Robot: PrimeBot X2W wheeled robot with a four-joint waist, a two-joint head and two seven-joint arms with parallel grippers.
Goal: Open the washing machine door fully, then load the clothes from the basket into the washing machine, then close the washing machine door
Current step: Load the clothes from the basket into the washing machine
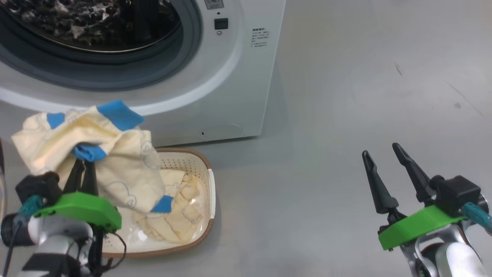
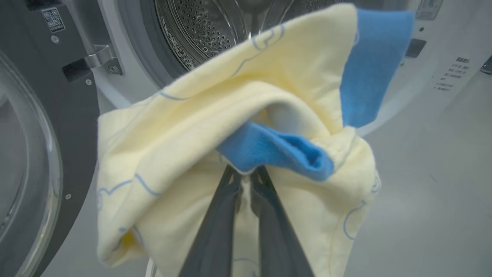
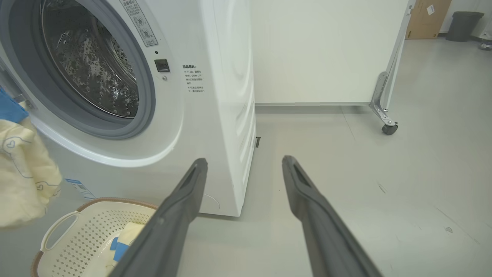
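Left tool [image 1: 85, 164], lower left: clamped on clothes [image 1: 123, 161] above basket [image 1: 200, 157]. Right tool [image 1: 380, 151], lower right: spread, empty.

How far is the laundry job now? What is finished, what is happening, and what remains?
Done: the washing machine door stands open, so the drum shows. In hand: the left jaws are shut on the clothes, lifted above the basket, before the washing machine. Left: put them into the drum, load the yellow cloth lying in the basket, close the door.
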